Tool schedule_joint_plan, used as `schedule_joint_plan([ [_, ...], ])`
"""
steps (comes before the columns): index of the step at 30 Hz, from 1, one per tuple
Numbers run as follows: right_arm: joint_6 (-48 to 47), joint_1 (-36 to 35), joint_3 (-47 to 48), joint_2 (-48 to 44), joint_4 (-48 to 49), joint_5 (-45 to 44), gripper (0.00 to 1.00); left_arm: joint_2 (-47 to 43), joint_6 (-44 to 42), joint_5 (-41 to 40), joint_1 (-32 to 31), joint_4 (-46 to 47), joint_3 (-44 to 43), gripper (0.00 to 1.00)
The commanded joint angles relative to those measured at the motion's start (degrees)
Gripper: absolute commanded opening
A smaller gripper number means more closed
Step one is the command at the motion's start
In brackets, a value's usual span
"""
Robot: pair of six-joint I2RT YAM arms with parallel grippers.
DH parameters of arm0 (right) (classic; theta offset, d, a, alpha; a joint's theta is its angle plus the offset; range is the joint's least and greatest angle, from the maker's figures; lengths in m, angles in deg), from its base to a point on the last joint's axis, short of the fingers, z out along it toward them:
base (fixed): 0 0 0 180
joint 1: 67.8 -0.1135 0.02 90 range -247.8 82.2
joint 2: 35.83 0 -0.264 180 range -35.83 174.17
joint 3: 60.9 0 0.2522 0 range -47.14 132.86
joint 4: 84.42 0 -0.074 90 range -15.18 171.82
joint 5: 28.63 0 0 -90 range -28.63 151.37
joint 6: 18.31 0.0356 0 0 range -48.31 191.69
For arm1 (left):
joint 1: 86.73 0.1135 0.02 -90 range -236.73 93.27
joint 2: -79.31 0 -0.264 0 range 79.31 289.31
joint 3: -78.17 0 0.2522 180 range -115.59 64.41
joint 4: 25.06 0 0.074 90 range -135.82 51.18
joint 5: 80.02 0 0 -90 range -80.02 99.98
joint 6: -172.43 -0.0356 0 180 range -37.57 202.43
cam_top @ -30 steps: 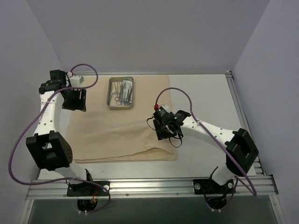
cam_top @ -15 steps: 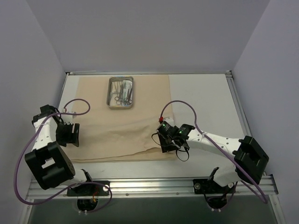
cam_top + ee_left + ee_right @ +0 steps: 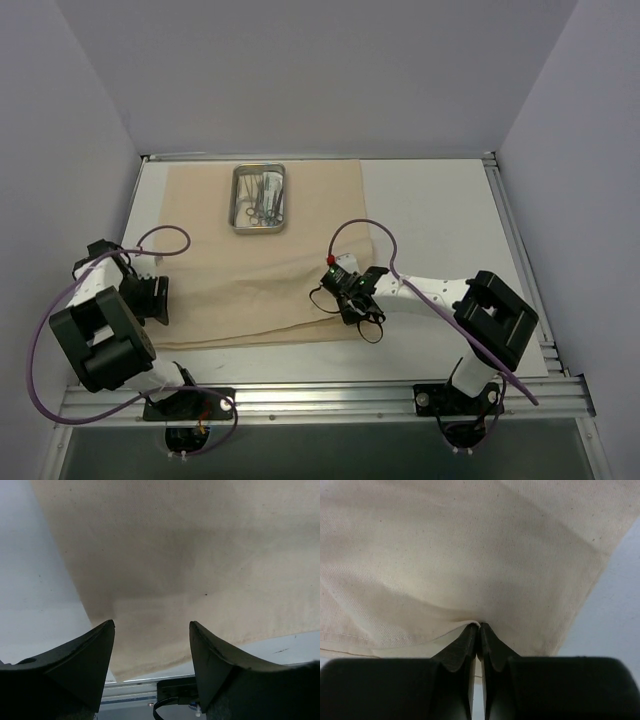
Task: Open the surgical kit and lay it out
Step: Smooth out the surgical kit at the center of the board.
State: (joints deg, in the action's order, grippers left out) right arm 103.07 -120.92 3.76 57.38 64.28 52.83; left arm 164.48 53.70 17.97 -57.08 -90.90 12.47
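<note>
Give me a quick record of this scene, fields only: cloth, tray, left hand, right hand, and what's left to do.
cloth: beige, spread on the table, wrinkled toward its near right part
tray: steel, on the cloth's far part, metal instruments inside
left hand: open, over the cloth's near left corner, holding nothing
right hand: shut on a pinch of cloth near its near right corner
remaining: instruments not yet laid out

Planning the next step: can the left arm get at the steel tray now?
Probably yes. The left pincer is open and empty, only cloth lies between it and the tray, and the right pincer grips the cloth well aside.
</note>
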Motion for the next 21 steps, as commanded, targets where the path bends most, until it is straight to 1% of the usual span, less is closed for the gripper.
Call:
schedule_joint_plan([
  [1, 0.70, -0.05, 1.05, -0.66, -6.00, -4.91, 0.02, 0.35, -2.38, 0.80, 1.55, 2.76, 0.79, 0.70],
  [2, 0.97, -0.14, 1.05, -1.10, -6.80, -5.17, 0.00, 0.53, -2.99, 0.54, 1.81, 3.03, 1.40, 0.70],
  [3, 1.14, -0.40, 1.14, -1.80, -7.59, -5.26, 0.00, 1.22, -3.26, -0.16, 1.90, 3.21, 1.75, 0.68],
  [5, 1.93, -0.84, 1.84, -2.41, -10.57, -5.26, 0.00, 2.63, -3.96, -0.69, 2.17, 3.73, 2.20, 0.64],
  [6, 2.11, -1.19, 2.19, -2.50, -11.72, -5.26, 0.00, 2.99, -4.14, -1.30, 2.17, 4.00, 2.28, 0.58],
  [7, 2.37, -1.98, 2.54, -2.59, -13.99, -5.26, 0.00, 3.42, -4.14, -1.66, 2.25, 4.61, 2.28, 0.56],
  [11, 2.73, -3.74, 4.04, -2.77, -18.22, -4.48, 0.00, 3.87, -4.23, -3.42, 2.17, 6.19, 2.37, 0.50],
  [13, 2.38, -4.00, 4.48, -2.94, -19.19, -3.42, 0.00, 3.95, -4.32, -3.86, 2.26, 6.63, 2.55, 0.45],
  [16, 2.20, -4.01, 3.95, -3.56, -19.72, -1.32, 0.00, 4.48, -4.58, -4.73, 2.26, 7.51, 2.90, 0.42],
  [21, 0.97, -4.01, 2.37, -5.14, -20.52, 1.59, 0.00, 4.04, -5.54, -5.88, 2.26, 7.43, 2.46, 0.41],
])
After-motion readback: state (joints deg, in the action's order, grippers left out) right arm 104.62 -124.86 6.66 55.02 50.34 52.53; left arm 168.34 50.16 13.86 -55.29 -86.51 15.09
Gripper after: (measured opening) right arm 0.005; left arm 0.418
